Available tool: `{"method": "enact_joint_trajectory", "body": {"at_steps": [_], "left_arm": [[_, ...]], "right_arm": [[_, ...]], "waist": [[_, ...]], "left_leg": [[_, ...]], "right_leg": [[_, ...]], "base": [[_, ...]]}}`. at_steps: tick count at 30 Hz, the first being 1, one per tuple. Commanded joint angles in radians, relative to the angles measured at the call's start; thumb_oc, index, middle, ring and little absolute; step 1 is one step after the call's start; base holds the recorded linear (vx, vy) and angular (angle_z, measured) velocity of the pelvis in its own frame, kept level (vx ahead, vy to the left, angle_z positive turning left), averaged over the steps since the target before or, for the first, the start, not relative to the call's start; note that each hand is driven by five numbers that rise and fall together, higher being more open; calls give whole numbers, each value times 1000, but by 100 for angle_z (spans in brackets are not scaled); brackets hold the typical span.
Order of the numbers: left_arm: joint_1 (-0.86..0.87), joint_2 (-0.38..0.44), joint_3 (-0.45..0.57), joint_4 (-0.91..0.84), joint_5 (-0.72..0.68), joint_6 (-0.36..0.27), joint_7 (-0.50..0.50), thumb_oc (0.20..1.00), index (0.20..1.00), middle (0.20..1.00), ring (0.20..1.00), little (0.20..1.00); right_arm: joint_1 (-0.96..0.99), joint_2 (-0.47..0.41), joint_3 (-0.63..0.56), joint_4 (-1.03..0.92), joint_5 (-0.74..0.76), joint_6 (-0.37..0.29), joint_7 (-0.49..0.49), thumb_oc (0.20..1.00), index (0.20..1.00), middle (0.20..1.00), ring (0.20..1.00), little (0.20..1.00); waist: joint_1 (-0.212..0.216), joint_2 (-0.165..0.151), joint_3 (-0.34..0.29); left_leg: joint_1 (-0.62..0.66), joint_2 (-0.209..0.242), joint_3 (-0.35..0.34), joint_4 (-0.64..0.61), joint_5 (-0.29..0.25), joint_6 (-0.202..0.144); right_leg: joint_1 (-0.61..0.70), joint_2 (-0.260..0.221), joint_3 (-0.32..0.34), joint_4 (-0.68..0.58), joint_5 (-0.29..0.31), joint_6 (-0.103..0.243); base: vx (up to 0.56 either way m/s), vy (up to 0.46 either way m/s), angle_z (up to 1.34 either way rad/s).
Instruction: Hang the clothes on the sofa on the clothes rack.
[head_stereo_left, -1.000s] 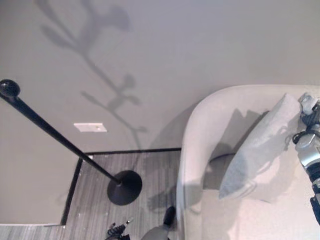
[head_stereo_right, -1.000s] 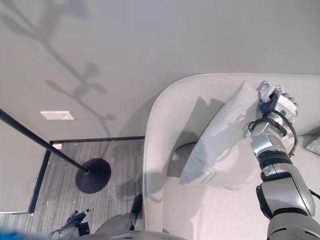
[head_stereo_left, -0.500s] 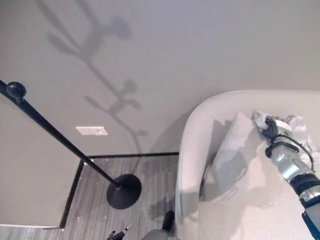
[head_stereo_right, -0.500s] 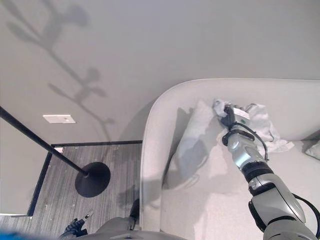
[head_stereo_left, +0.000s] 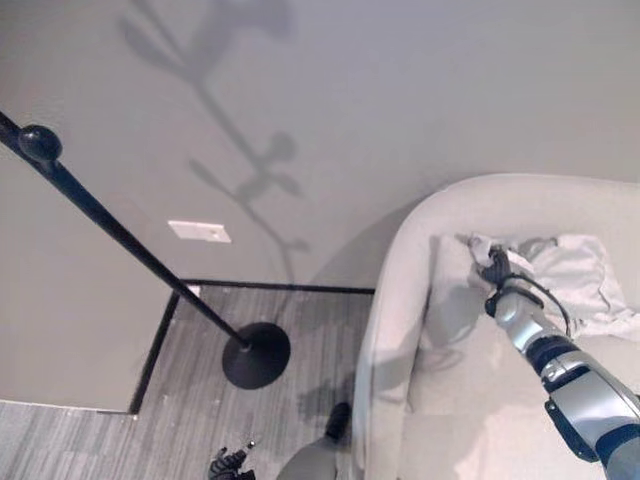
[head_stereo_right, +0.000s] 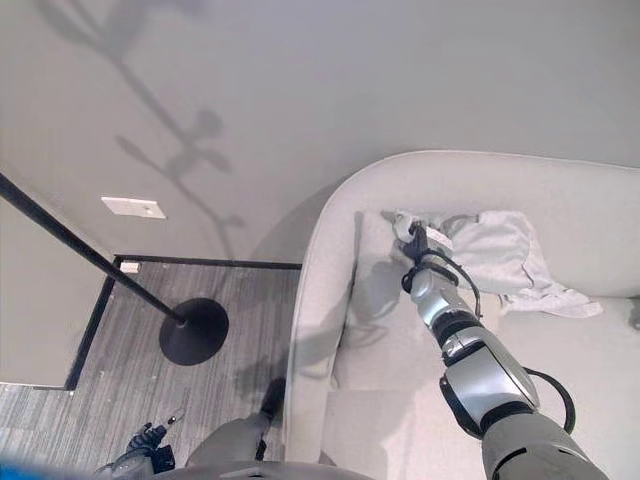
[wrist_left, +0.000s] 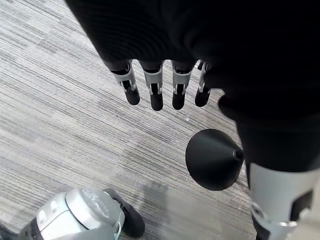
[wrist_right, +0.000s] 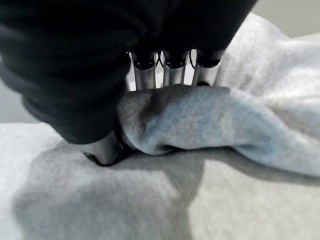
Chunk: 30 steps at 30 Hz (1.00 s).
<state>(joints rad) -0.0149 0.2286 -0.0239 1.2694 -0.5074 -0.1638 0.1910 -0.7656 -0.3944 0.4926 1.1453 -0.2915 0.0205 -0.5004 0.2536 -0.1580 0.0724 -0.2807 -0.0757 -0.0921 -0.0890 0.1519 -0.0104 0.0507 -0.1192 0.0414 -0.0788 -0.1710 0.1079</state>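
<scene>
The right hand (head_stereo_right: 413, 243) has its fingers curled round a bunched end of the garment (head_stereo_right: 495, 255) on the sofa (head_stereo_right: 330, 300), so the pickup looks to be under way. The cloth lies crumpled, its long axis trailing from the hand along the backrest. Next it must be lifted clear and carried to the rack (head_stereo_left: 130, 240), well away; the left hand (wrist_left: 160, 85) hangs open, empty.

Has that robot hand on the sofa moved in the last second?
Yes. The right hand, gripping the grey garment, has moved left along the sofa backrest, toward its curved end.
</scene>
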Motion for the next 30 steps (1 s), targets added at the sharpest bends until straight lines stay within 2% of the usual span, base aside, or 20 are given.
{"method": "enact_joint_trajectory", "body": {"at_steps": [1, 5, 6, 7, 8, 14, 19, 23, 25, 30], "left_arm": [[-27, 16, -9, 17, -32, -19, 11, 1000, 1000, 1000, 1000, 1000], [-39, 11, -23, 14, -50, -21, 7, 1000, 1000, 1000, 1000, 1000], [-39, 10, -26, 14, -51, -21, 7, 1000, 1000, 1000, 1000, 1000], [-39, 8, -27, 18, -53, -19, 7, 1000, 1000, 1000, 1000, 1000], [-39, 7, -26, 20, -53, -19, 7, 1000, 1000, 1000, 1000, 1000], [-40, 11, -16, 26, -54, -15, 12, 1000, 1000, 1000, 1000, 1000], [-46, 12, -31, 20, -33, -8, 16, 1000, 1000, 1000, 1000, 1000], [-35, 12, -24, 22, -13, 2, 18, 1000, 1000, 1000, 1000, 1000], [-25, 9, -12, 23, 3, 10, 19, 1000, 1000, 1000, 1000, 1000], [-11, 7, -2, 21, 31, 21, 16, 1000, 1000, 1000, 1000, 1000]], "right_arm": [[-16, -46, 47, -32, 57, -8, 12, 1000, 1000, 1000, 1000, 1000], [-31, -29, 49, 40, 77, -2, 10, 1000, 1000, 1000, 1000, 1000], [-36, -29, 45, 48, 81, -2, 9, 884, 884, 884, 884, 884], [-47, -30, 41, 56, 89, 0, 6, 407, 407, 407, 407, 407], [-48, -31, 43, 58, 86, 0, 5, 200, 200, 200, 200, 200], [-40, -20, 62, 71, 44, 12, -2, 200, 200, 200, 200, 200], [-15, -39, 31, 66, 59, 14, -25, 200, 200, 200, 200, 200], [-5, -90, -15, -41, 75, 15, -54, 200, 200, 200, 200, 200], [10, -150, -65, -189, 67, 21, -78, 200, 200, 200, 200, 200], [44, -233, -160, -373, 57, 27, -99, 200, 200, 200, 200, 200]], "waist": [[37, 23, 1], [40, 31, 11], [40, 32, 11], [40, 34, 13], [41, 34, 13], [43, 31, 10], [26, 32, -1], [9, 33, -13], [-13, 34, -29], [-41, 41, -51]], "left_leg": [[-96, 68, 17, 73, -47, -24], [-116, 65, 10, 86, -47, -28], [-118, 64, 9, 89, -48, -28], [-121, 62, 10, 96, -51, -28], [-122, 62, 12, 100, -53, -28], [-132, 64, 24, 126, -68, -24], [-108, 70, 26, 122, -69, -30], [-82, 73, 32, 112, -71, -31], [-56, 79, 37, 103, -72, -33], [-13, 84, 44, 80, -70, -35]], "right_leg": [[-19, -38, -43, -8, 177, 41], [-26, -37, -52, -8, 170, 41], [-25, -38, -53, -8, 170, 41], [-24, -39, -55, -8, 168, 42], [-23, -40, -55, -8, 167, 42], [-19, -46, -68, -8, 169, 44], [1, -42, -71, -8, 150, 38], [15, -40, -66, -8, 141, 35], [30, -42, -65, -8, 138, 34], [52, -45, -63, -2, 131, 34]], "base": [[-21, 6, -20], [-4, 0, -1], [0, 0, 0], [0, 0, 0], [0, 0, 0], [0, 0, 0], [0, 0, 0], [0, 0, 0], [0, 0, 0], [2, -15, -7]]}}
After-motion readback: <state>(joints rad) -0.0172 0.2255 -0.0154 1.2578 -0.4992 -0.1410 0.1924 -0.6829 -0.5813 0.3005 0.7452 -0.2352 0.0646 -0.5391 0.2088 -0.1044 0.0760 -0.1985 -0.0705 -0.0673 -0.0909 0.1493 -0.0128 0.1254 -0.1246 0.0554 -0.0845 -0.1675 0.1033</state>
